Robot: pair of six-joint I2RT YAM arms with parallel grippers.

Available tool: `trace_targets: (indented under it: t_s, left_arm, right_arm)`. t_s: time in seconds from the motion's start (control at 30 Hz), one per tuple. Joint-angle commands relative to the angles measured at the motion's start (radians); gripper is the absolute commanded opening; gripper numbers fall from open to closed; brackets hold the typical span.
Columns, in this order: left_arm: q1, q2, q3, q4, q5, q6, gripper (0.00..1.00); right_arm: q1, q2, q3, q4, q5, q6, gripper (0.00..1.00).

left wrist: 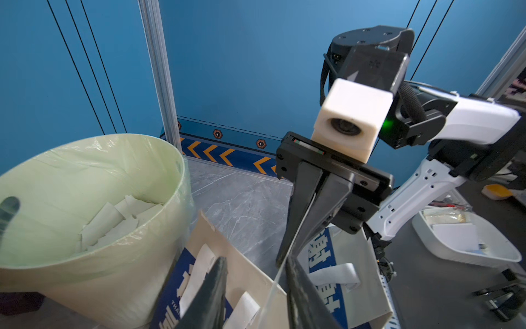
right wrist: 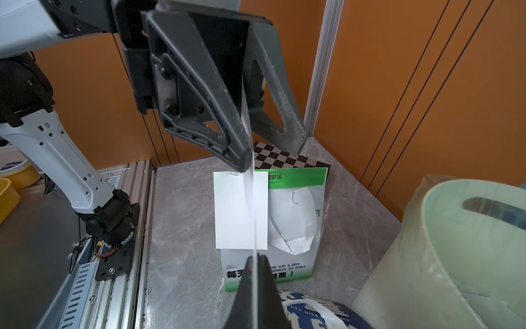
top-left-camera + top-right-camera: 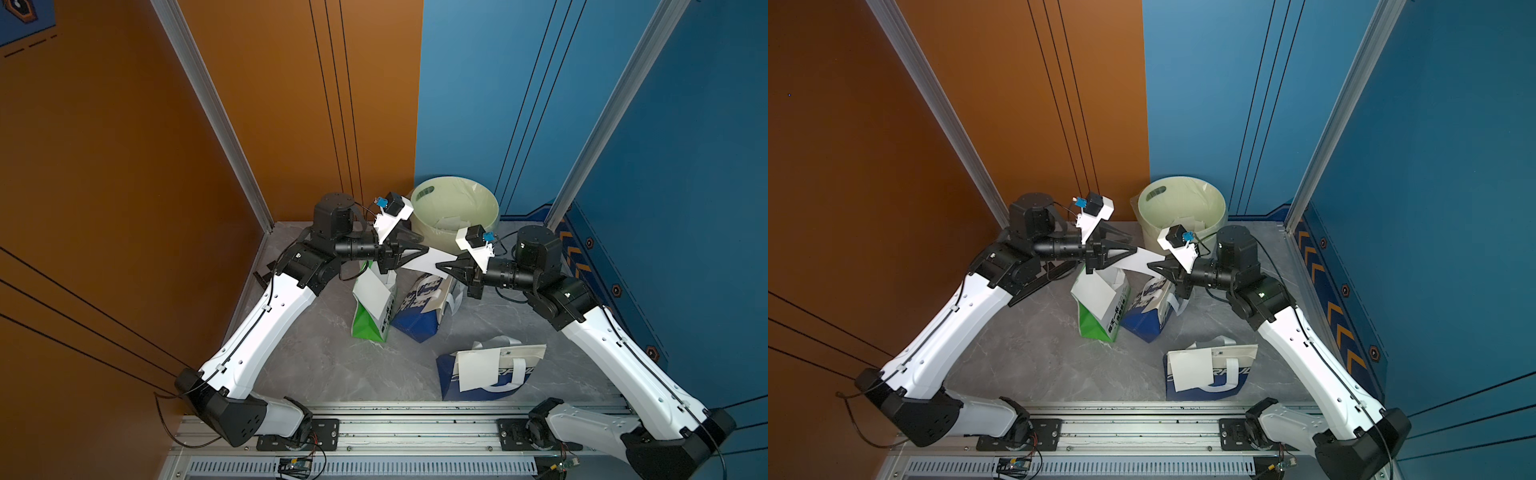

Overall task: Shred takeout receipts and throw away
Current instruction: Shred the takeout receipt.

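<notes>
Logging the scene one view at a time.

Top views, entry one: the held receipt (image 3: 419,262), a white slip stretched in the air between the two arms. It hung above the standing bags and just in front of the bin (image 3: 457,199). The right gripper (image 3: 437,264) was clamped on one end, and the left gripper (image 3: 427,249) met the other end. A second receipt (image 3: 374,291) lay against the green-white bag (image 3: 365,328). Beside that stood the upright blue-white bag (image 3: 419,324). A third receipt (image 3: 478,368) lay on the flat blue-white bag (image 3: 445,374), on the grey table (image 3: 332,365) near the right arm. I saw the same layout in both top views, with the held receipt (image 3: 1133,261) in front of the bin (image 3: 1183,199).

Left wrist: the left gripper (image 1: 256,267) had its jaws apart, a narrow gap between them. The held receipt (image 1: 276,276) ran edge-on beside one finger; I could not tell whether it touched. Opposite, the right gripper (image 1: 284,253) was pinched tight on the slip. White scraps (image 1: 113,222) lay inside the bin (image 1: 99,279).

Right wrist: the right gripper (image 2: 257,273) was closed on the held receipt (image 2: 250,185). The left gripper (image 2: 269,153) showed one finger against the paper and the other clear of it. Behind them, the second receipt (image 2: 236,210) hung flat on the green-white bag (image 2: 293,256).
</notes>
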Motion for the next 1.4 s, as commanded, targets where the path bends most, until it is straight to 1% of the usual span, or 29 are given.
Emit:
trace_targets:
  t_s: [0.0, 0.03, 0.07, 0.1, 0.17, 0.2, 0.23, 0.27, 0.3, 0.33, 0.4, 0.47, 0.57, 0.73, 1.1, 1.17, 1.2, 1.27, 1.37]
  left_arm:
    - [0.005, -0.009, 0.011, -0.005, 0.062, 0.008, 0.16]
    - [0.002, -0.009, 0.012, -0.005, 0.063, 0.007, 0.07]
    - [-0.004, -0.01, 0.013, -0.005, 0.061, 0.006, 0.0]
    - [-0.011, -0.014, 0.011, -0.005, 0.054, 0.006, 0.0]
    - [-0.03, -0.031, -0.003, -0.005, 0.004, 0.02, 0.0]
    - [-0.038, -0.037, -0.009, -0.005, -0.027, 0.029, 0.0]
    - [-0.045, -0.043, -0.017, -0.005, -0.056, 0.038, 0.0]
    - [-0.054, -0.048, -0.025, -0.005, -0.07, 0.045, 0.0]
    - [-0.059, -0.049, -0.03, -0.005, -0.074, 0.048, 0.0]
    - [-0.064, -0.046, -0.033, -0.003, -0.078, 0.049, 0.0]
    - [-0.073, -0.042, -0.039, -0.003, -0.078, 0.049, 0.0]
    - [-0.077, -0.039, -0.044, -0.003, -0.077, 0.049, 0.0]
    - [-0.083, -0.039, -0.049, -0.003, -0.07, 0.05, 0.0]
    - [-0.084, -0.036, -0.055, -0.004, -0.062, 0.052, 0.0]
    - [-0.089, -0.03, -0.049, 0.0, -0.047, 0.042, 0.0]
    - [-0.086, -0.033, -0.058, 0.031, -0.07, 0.001, 0.0]
    - [-0.086, -0.034, -0.069, 0.064, -0.102, -0.044, 0.0]
    - [-0.087, -0.029, -0.067, 0.092, -0.202, -0.152, 0.0]
    - [-0.085, -0.023, -0.065, 0.092, -0.288, -0.293, 0.0]
  right_arm:
    - [0.008, 0.006, 0.034, -0.017, -0.006, -0.016, 0.0]
    - [0.011, 0.004, 0.035, -0.017, 0.001, -0.012, 0.0]
    - [0.014, 0.003, 0.038, -0.017, 0.011, -0.008, 0.0]
    - [0.017, -0.001, 0.041, -0.017, 0.021, -0.005, 0.0]
    - [0.024, -0.011, 0.046, -0.018, 0.055, 0.004, 0.01]
    - [0.027, -0.017, 0.048, -0.016, 0.075, 0.016, 0.19]
    - [0.029, -0.02, 0.05, -0.011, 0.096, 0.031, 0.39]
    - [0.03, -0.023, 0.048, 0.002, 0.1, 0.047, 0.5]
    - [0.03, -0.026, 0.043, 0.02, 0.096, 0.064, 0.57]
    - [0.031, -0.028, 0.031, 0.048, 0.093, 0.091, 0.61]
    - [0.031, -0.027, 0.018, 0.088, 0.069, 0.125, 0.63]
    - [0.032, -0.029, 0.009, 0.112, 0.064, 0.14, 0.61]
    - [0.026, -0.041, -0.009, 0.14, 0.079, 0.146, 0.52]
    - [0.013, -0.055, -0.035, 0.198, 0.053, 0.177, 0.33]
    - [0.015, -0.049, -0.045, 0.216, 0.039, 0.181, 0.0]
    - [0.016, -0.052, -0.046, 0.215, 0.043, 0.171, 0.0]
    - [0.019, -0.055, -0.049, 0.214, 0.047, 0.16, 0.0]
    - [0.029, -0.068, -0.055, 0.204, 0.07, 0.118, 0.0]
    - [0.063, -0.095, -0.077, 0.188, 0.136, 0.007, 0.0]
